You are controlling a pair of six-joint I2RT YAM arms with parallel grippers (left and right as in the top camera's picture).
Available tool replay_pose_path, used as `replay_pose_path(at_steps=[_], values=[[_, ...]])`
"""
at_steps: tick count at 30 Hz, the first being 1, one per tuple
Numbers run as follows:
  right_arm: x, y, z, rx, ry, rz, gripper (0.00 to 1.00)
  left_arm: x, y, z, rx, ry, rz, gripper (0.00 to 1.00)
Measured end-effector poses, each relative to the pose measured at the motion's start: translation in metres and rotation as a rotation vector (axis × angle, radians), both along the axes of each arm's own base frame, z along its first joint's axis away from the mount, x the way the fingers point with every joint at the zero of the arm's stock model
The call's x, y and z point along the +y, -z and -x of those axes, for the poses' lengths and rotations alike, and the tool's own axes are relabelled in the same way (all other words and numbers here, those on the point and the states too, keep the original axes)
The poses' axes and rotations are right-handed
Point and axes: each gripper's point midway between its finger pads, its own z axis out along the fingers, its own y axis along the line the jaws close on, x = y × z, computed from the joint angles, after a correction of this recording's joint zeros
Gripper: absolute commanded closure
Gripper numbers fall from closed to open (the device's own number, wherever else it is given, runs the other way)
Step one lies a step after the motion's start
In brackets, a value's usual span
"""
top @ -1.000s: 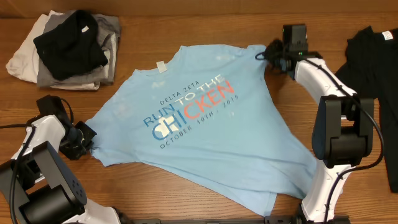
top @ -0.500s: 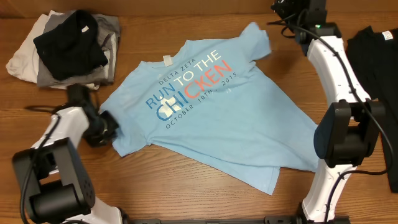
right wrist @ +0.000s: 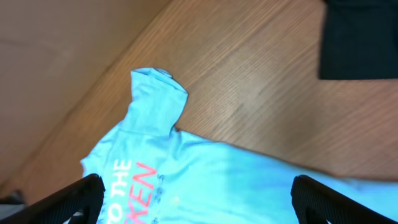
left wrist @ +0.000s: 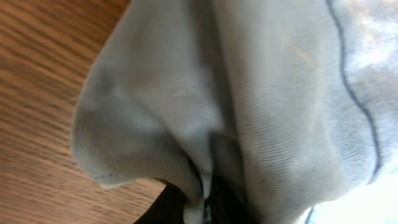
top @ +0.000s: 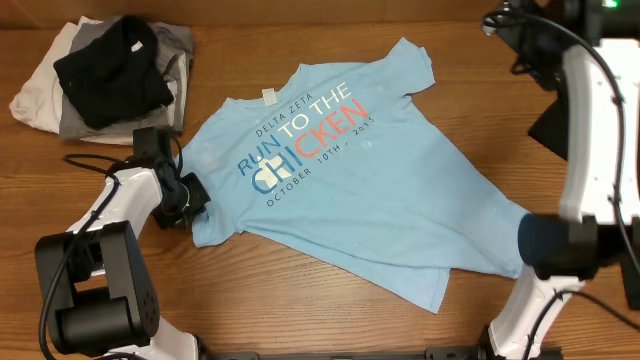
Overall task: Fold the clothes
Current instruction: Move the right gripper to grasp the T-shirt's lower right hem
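The light blue T-shirt [top: 360,180] lies print-up in the middle of the table [top: 250,310], skewed, with its hem toward the near right and one corner turned under there. Compared with a second ago it sits further back and more bunched on its left side, no longer stretched between the two arms. Its right sleeve [right wrist: 155,93] now rests loose on the wood, because the right gripper [right wrist: 199,196] has let go and risen toward the far right corner, jaws wide with nothing between them. The left gripper [top: 190,195] has travelled inward with the left sleeve; its wrist view shows a gathered fold of cloth running into narrow jaws, so it looks to be holding the shirt. I judge the spreading only half done: the cloth needs flattening before any fold. The stacked pile [top: 100,80] and the black garment [right wrist: 360,37] lie apart, untouched
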Motion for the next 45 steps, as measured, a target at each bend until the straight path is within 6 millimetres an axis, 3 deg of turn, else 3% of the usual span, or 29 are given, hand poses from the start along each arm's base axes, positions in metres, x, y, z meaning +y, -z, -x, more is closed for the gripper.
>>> replay_pose_path(at_steps=[3, 8, 11, 13, 15, 19, 22, 24, 25, 30, 32, 37, 45], values=[[-0.003, -0.046, 0.054, -0.037, 0.078, -0.01, 0.0, 0.006, 0.0, 0.004, 0.013, -0.016, -0.009, 0.82], [0.008, -0.109, 0.11, -0.199, 0.054, -0.048, 0.0, 0.012, 0.001, 0.009, 0.033, -0.035, -0.013, 0.83], [0.023, -0.129, 0.152, -0.258, 0.005, -0.076, 0.0, 0.015, 0.001, 0.012, 0.044, -0.044, -0.014, 0.85], [0.03, -0.125, 0.18, -0.251, -0.018, -0.087, 0.0, 0.018, 0.001, 0.016, 0.056, -0.055, -0.014, 0.85], [0.033, -0.108, 0.21, -0.215, -0.011, -0.106, 0.0, 0.021, 0.001, 0.02, 0.072, -0.068, -0.013, 0.85], [0.032, -0.056, 0.266, -0.103, 0.044, -0.137, 0.0, 0.028, 0.001, 0.025, 0.084, -0.095, -0.011, 0.84], [0.031, -0.008, 0.307, -0.033, 0.075, -0.151, 0.0, 0.034, 0.001, 0.028, 0.089, -0.114, -0.009, 0.84], [0.036, 0.039, 0.332, 0.055, 0.082, -0.187, 0.04, 0.036, 0.001, 0.029, 0.09, -0.122, -0.009, 0.84], [0.038, 0.048, 0.336, 0.08, 0.082, -0.194, 0.04, 0.036, 0.001, 0.029, 0.091, -0.122, -0.009, 0.84], [0.055, 0.137, 0.357, 0.396, 0.089, -0.276, 0.05, 0.036, 0.001, 0.029, 0.091, -0.124, -0.009, 0.81], [0.062, 0.16, 0.358, 0.456, 0.068, -0.302, 0.06, 0.036, 0.001, 0.029, 0.092, -0.124, -0.009, 0.81], [0.075, 0.177, 0.349, 0.484, 0.007, -0.352, 0.06, 0.036, 0.001, 0.029, 0.092, -0.124, -0.009, 0.81], [0.071, 0.193, 0.335, 0.577, 0.028, -0.318, 0.07, 0.036, 0.001, 0.029, 0.092, -0.124, -0.009, 0.8]])
